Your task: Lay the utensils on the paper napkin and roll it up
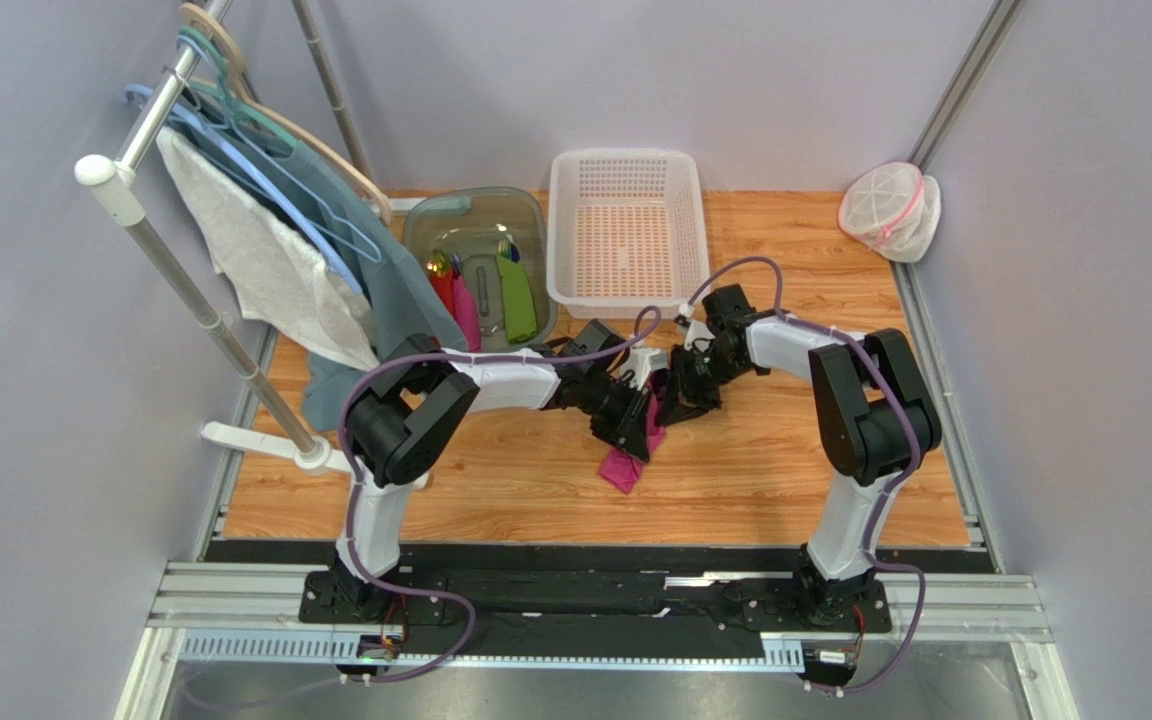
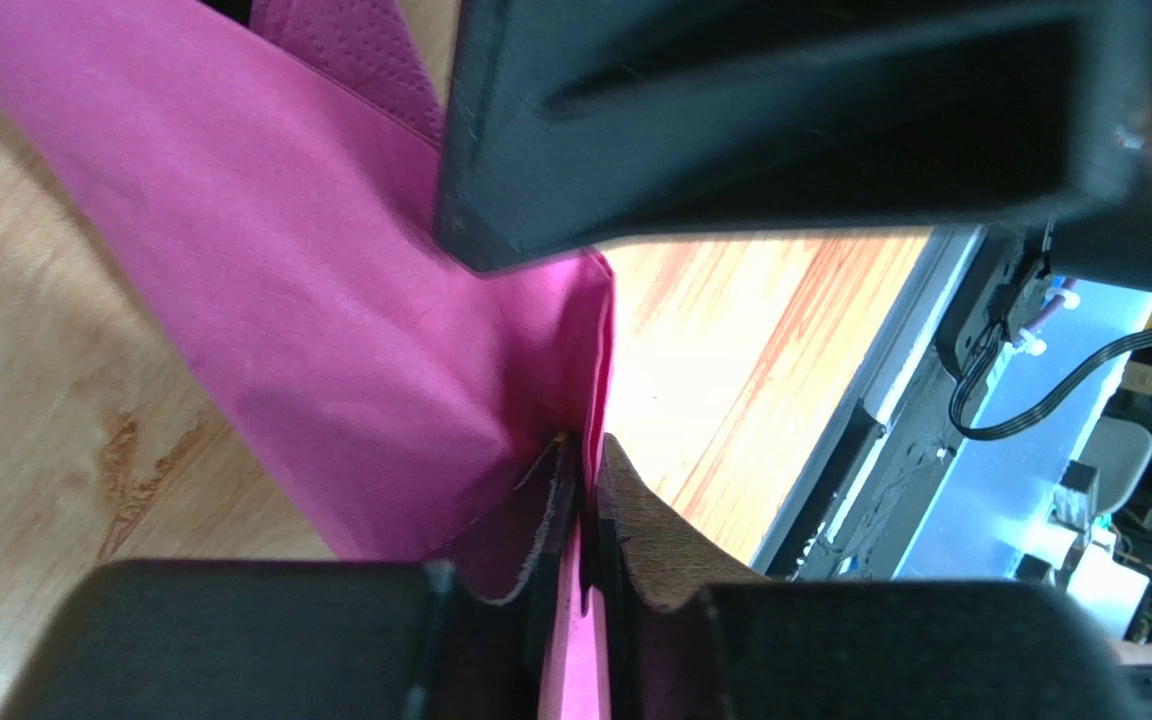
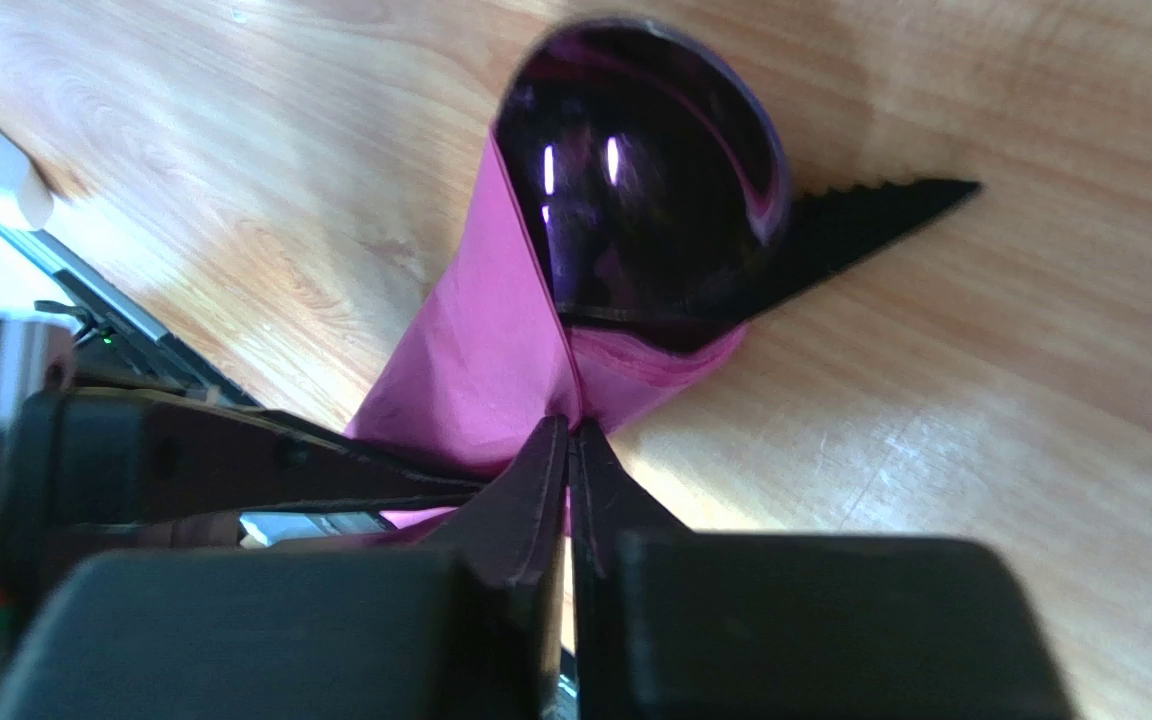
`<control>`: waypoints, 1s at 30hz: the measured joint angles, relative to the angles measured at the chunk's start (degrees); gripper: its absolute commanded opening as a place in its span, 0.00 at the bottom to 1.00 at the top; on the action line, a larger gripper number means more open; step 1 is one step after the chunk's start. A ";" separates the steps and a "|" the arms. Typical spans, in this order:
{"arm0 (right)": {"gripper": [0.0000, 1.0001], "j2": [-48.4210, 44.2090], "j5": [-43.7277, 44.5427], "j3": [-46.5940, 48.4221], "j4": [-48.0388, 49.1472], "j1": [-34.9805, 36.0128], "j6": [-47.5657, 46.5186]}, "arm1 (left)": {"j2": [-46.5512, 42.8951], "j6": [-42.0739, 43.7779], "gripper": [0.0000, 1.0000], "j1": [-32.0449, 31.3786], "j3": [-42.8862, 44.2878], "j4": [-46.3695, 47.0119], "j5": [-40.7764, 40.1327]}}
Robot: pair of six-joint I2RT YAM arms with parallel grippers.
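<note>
— Where's the paper napkin [image 1: 624,471]?
— Middle of the table [image 1: 808,465], bunched into a loose magenta bundle between the two arms. One end pokes out toward the near edge. The rest is hidden under the grippers.
— And the utensils?
— Inside it, by the look. From the right wrist you can see the bowl of the purple spoon [image 3: 642,165] at the far end of the wrap. The black knife [image 3: 868,207] sticks its toothed tip out just beside it. So their length runs straight away from the right gripper [image 3: 569,450], along the bundle.
— Which arm's nearer?
— Neither, both are on it. The right gripper's jaws are pressed together on a pinch of paper at the end near the bowl. The left gripper [image 2: 585,488] has a fold of the napkin squeezed between its tips, jaws nearly together, with the sheet slack off to one side.
— So what matters next?
— I'd say rolling across that long axis, not along it. Otherwise the spoon and knife could slide out the open end.
</note>
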 measured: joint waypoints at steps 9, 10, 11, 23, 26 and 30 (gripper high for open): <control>0.00 0.63 0.00 -0.17 0.48 0.00 -1.90 | -5.95 -0.04 0.45 -0.42 -0.55 -1.20 -1.40; 0.00 0.63 -0.02 -0.20 0.52 0.02 -2.03 | -7.08 -0.07 0.45 -0.42 -0.57 -1.16 -1.44; 0.00 0.63 -0.04 -0.22 0.55 0.07 -2.12 | -8.52 -0.11 0.42 -0.42 -0.63 -1.14 -1.49; 0.00 0.09 0.17 -0.79 1.33 0.50 -3.56 | -13.38 6.05 0.13 -0.35 -0.55 -4.70 -3.37; 0.00 -0.02 0.44 -0.85 1.53 0.70 -3.80 | -11.69 8.24 0.11 -0.48 -0.55 -5.62 -3.54; 0.00 -0.02 0.44 -0.85 1.64 0.72 -3.87 | -8.72 9.97 0.07 -0.48 -0.79 -5.86 -3.23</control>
